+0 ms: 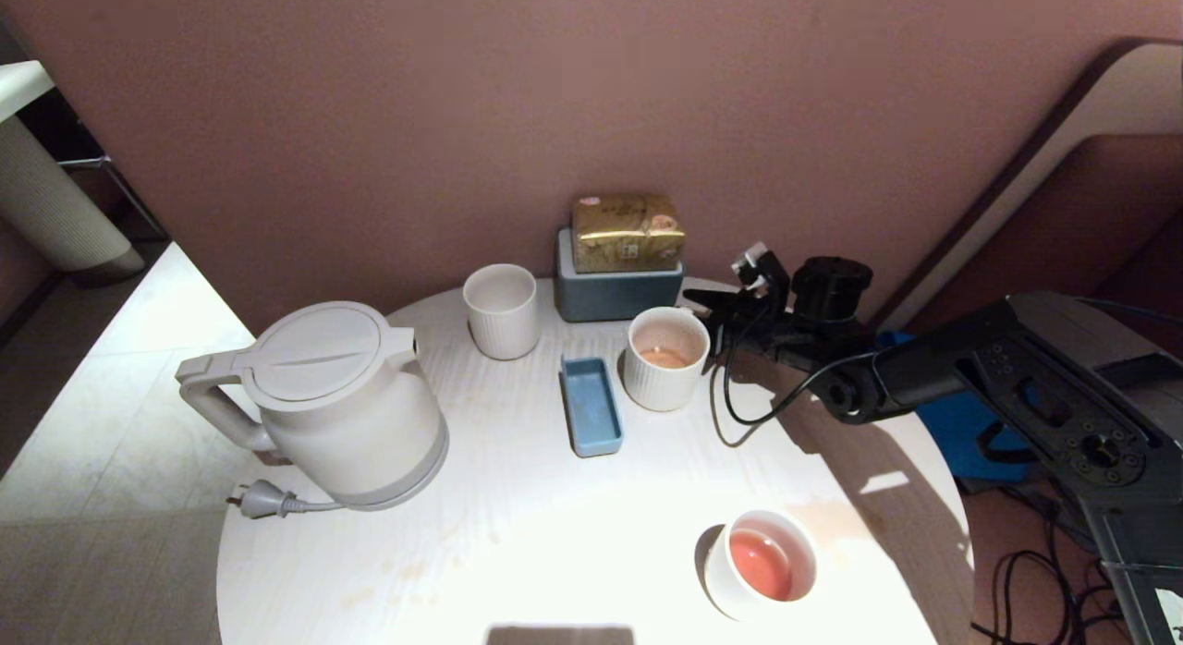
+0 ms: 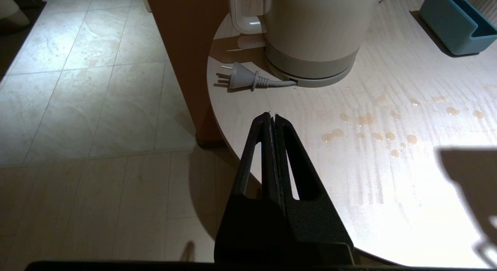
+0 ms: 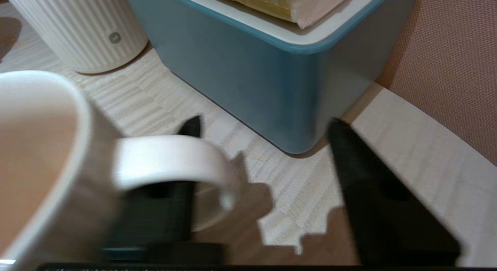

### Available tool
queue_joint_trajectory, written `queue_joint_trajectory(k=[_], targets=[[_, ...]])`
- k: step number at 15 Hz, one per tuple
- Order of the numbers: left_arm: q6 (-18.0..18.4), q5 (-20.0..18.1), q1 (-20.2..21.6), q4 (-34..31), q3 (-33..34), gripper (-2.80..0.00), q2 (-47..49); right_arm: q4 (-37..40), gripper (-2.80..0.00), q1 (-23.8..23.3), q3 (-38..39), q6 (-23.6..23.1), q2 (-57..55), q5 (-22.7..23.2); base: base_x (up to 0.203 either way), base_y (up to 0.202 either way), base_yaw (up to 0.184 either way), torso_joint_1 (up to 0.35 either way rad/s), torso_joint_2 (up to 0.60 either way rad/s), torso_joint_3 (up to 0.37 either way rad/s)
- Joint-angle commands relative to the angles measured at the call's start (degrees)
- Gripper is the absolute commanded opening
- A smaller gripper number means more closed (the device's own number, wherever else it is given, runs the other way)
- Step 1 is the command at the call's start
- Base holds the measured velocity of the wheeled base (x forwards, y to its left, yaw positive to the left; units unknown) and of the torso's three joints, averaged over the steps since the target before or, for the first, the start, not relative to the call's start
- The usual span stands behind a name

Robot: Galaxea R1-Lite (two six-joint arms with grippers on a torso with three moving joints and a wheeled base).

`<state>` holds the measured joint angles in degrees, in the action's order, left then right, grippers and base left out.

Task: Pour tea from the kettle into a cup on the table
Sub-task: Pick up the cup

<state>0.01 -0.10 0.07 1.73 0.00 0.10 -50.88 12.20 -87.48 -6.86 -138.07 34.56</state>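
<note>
In the head view, the kettle (image 1: 337, 407) stands upright at the left edge of the table (image 1: 518, 543), its plug lying loose beside its base. The cup (image 1: 664, 357), a ribbed mug with a little tea (image 1: 664, 357) in its bottom, sits toward the back, just beside a blue tray (image 1: 591, 405) and in front of a grey-blue box (image 1: 617, 289). A handle-less tumbler (image 1: 502, 310) stands further left, and a smooth cup (image 1: 761, 563) of pink tea sits near the front edge. Our right gripper (image 1: 716, 323) reaches in from the right, right at the mug's handle side.

In the left wrist view, our left gripper (image 2: 271, 119) is clenched on nothing, parked off the near table rim, with the kettle (image 2: 310, 34) well ahead and droplets scattered on the wood grain.

In the right wrist view, the mug's handle (image 3: 174, 162) lies between the jaws: one finger (image 3: 186, 158) passes behind the loop, the other finger (image 3: 369, 185) stands well clear on the far side. The jaws are parted and nothing is gripped yet.

We judge the step is taking the mug by its handle. To do it well, we centre the loop between the fingers before squeezing, keep clear of the box corner close by, and hold the mug level so the tea inside stays put.
</note>
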Motion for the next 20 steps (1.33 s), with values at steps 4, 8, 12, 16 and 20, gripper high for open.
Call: queue_joint_trajectory(k=[4, 8, 12, 16, 20], targets=[[-0.01, 0.01, 0.01, 0.03, 0.00, -2.80, -0.01, -1.62, -2.80, 0.03, 1.37, -0.08, 0.24, 0.07, 0.000, 0.000, 0.000, 0.000, 0.00, 0.000], [-0.01, 0.01, 0.01, 0.03, 0.00, -2.80, -0.01, -4.23, -2.80, -0.05, 6.27, -0.17, 1.34, 0.07, 0.000, 0.000, 0.000, 0.000, 0.00, 0.000], [-0.01, 0.01, 0.01, 0.03, 0.00, -2.80, -0.01, -6.51, -2.80, -0.34, 9.19, -0.17, 2.93, -0.54, 0.000, 0.000, 0.000, 0.000, 0.00, 0.000], [-0.01, 0.01, 0.01, 0.03, 0.00, -2.80, -0.01, -6.72, -2.80, -2.09, 12.40, -0.31, 5.56, -0.83, 0.000, 0.000, 0.000, 0.000, 0.00, 0.000], [-0.01, 0.01, 0.01, 0.03, 0.00, -2.80, -0.01, -6.68, -2.80, -5.10, 17.49, -0.42, 9.83, -1.06, 0.000, 0.000, 0.000, 0.000, 0.00, 0.000]])
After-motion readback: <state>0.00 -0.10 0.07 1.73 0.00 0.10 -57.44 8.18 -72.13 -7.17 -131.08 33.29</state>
